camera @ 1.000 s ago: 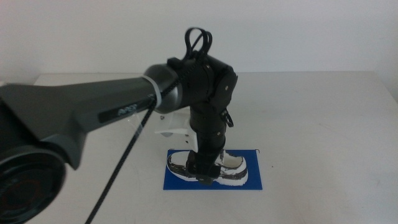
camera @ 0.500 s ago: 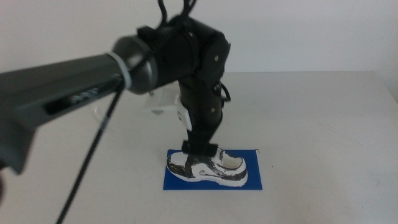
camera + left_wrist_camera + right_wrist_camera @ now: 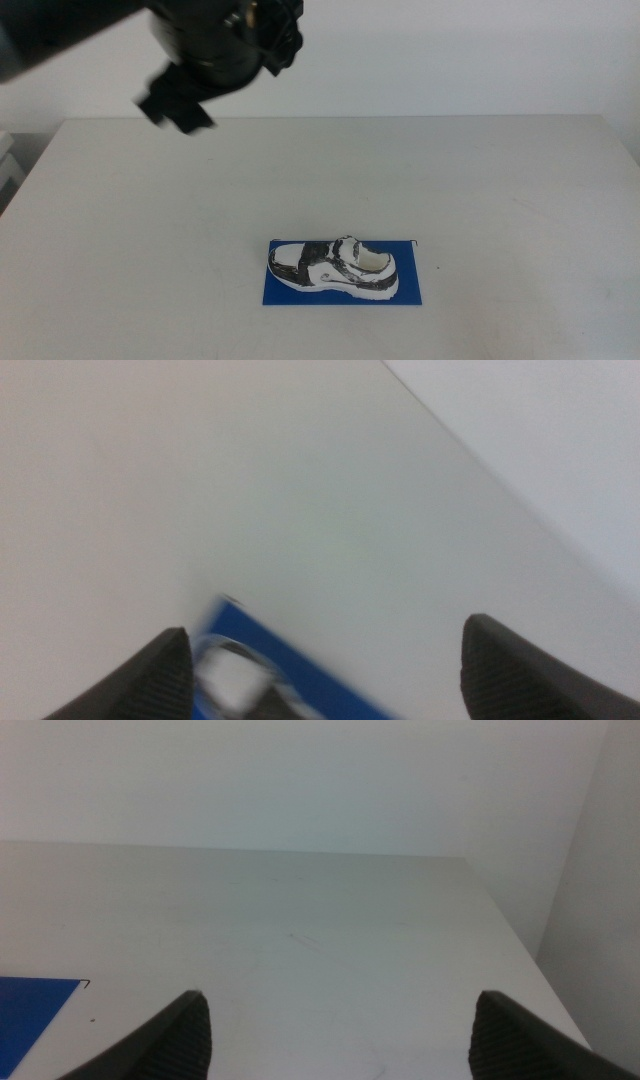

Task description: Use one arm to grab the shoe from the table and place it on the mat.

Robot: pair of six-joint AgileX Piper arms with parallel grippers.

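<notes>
The shoe (image 3: 333, 268), white with black and grey mottled panels, lies on its sole on the blue mat (image 3: 410, 292) at the front middle of the table (image 3: 500, 180). Nothing touches it. The left arm (image 3: 225, 45) is a dark blur at the top left of the middle view, raised high and well away from the shoe. In the left wrist view, my left gripper (image 3: 325, 632) is open and empty, with the blurred shoe (image 3: 228, 682) and mat (image 3: 305, 672) below it. My right gripper (image 3: 340, 1002) is open and empty, out of the middle view.
The right wrist view shows bare tabletop (image 3: 300, 920), one corner of the mat (image 3: 30, 1010) and the table's far and side edges against a white wall. Nothing else stands on the table.
The left gripper has let go of the shoe on the mat and the arm has swung up and away to the upper left. The shoe stays where it was set.
</notes>
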